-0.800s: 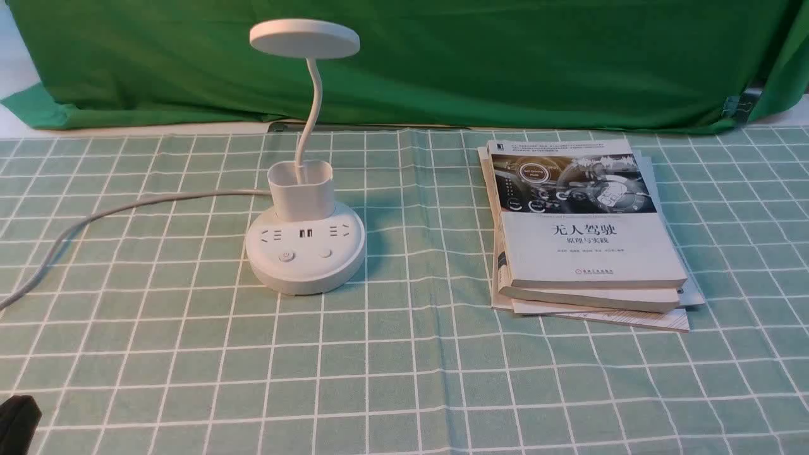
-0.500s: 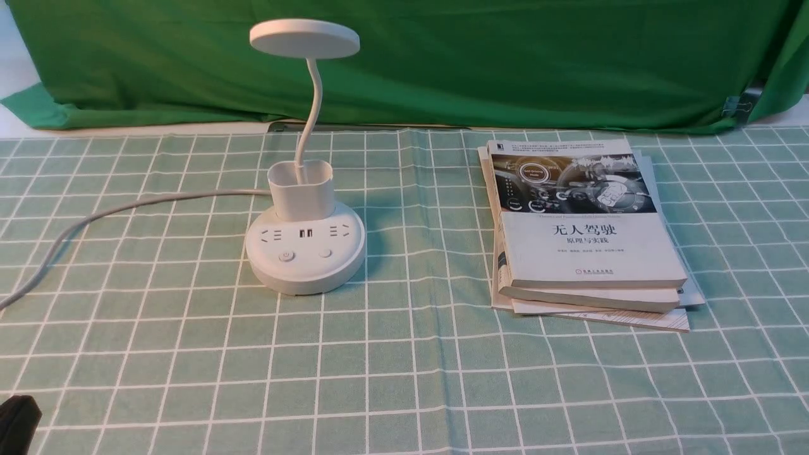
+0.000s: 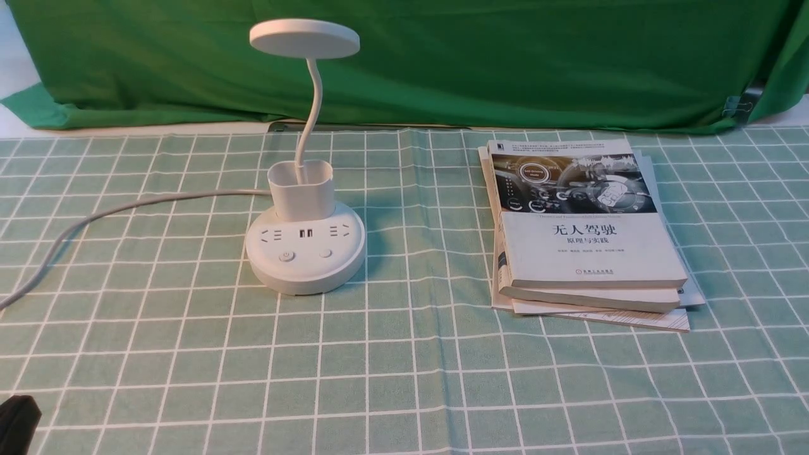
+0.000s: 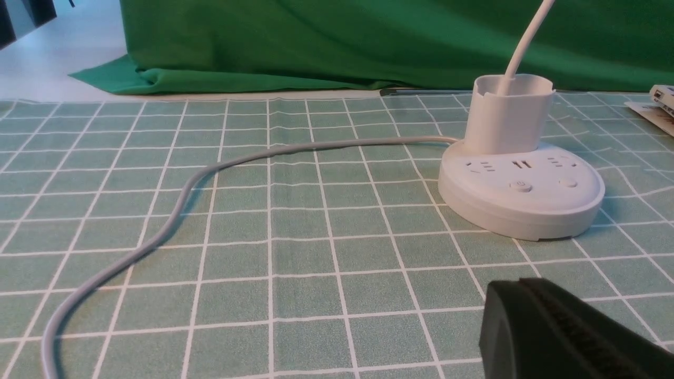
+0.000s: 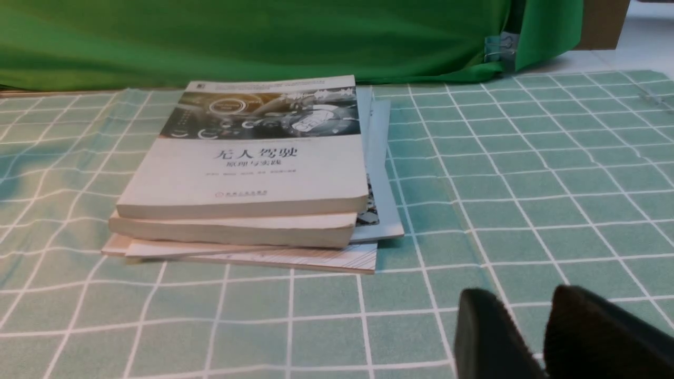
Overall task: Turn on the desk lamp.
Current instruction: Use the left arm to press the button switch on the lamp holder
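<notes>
Desk lamp upright on the checked cloth, both grippers away from it

The left gripper (image 4: pixel 518 284) has its fingers together, with no gap showing at the tips and nothing held. The right gripper (image 5: pixel 520 292) has its fingers a little apart, cloth visible between the tips, and it holds nothing. Neither touches the desk lamp (image 3: pixel 305 253).

Taking the lamp as landmark: it stands on the green checked tablecloth (image 3: pixel 392 392), one flat disc head (image 3: pixel 304 39) above one gooseneck (image 3: pixel 310 114), which rises from one cup-shaped holder (image 3: pixel 302 193). On its base are two buttons, the power button (image 3: pixel 287 256) and a plain round button (image 3: pixel 325 253), plus two USB ports (image 3: pixel 306 233). One grey cable (image 3: pixel 126 205) runs off to the lamp's left. Well to its right lies one stack of books (image 3: pixel 588 246), at least two thick paperbacks over thinner ones; the exact count is unclear. Behind the lamp hangs one green curtain (image 3: pixel 480 63).
</notes>
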You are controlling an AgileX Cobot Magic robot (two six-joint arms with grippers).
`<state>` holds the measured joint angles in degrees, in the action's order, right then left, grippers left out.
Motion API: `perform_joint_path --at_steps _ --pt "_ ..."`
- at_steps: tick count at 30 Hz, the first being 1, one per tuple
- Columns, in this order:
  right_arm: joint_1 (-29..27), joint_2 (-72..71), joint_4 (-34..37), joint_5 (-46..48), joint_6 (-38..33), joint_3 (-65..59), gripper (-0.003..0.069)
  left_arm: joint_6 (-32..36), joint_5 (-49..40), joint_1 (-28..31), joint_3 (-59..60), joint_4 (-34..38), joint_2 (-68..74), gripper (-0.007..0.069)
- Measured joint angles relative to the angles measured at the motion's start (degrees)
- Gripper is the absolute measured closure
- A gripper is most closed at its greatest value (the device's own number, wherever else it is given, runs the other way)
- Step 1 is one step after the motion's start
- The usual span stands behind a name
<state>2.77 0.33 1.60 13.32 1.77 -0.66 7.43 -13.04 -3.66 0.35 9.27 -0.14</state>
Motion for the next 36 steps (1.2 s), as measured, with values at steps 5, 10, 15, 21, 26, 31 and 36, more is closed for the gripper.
perform_joint_path --at_steps 5,10,15,21,26,31,36 --pt "0.00 0.00 0.00 0.00 0.00 0.00 0.0421 0.00 0.00 0.00 0.00 0.00 0.00 0.0621" --pt "0.00 0.00 0.00 0.00 0.00 0.00 0.0421 0.11 0.00 0.00 0.00 0.00 0.00 0.0621" --pt "0.00 0.00 0.00 0.00 0.00 0.00 0.0421 0.17 4.76 0.00 0.00 -0.24 0.00 0.0621" --pt "0.00 0.00 0.00 0.00 0.00 0.00 0.0421 0.17 28.86 0.00 0.00 -1.06 0.00 0.0621" --pt "0.00 0.00 0.05 0.00 0.00 0.00 0.0421 0.17 49.88 0.00 0.00 -1.82 0.00 0.0621" --pt "0.00 0.00 0.05 0.00 0.00 0.00 0.0421 -1.66 65.22 0.00 0.00 -4.15 0.00 0.0621" --pt "0.00 0.00 0.05 0.06 0.00 0.00 0.0421 -10.52 66.12 0.00 -6.42 -5.98 -0.23 0.0621"
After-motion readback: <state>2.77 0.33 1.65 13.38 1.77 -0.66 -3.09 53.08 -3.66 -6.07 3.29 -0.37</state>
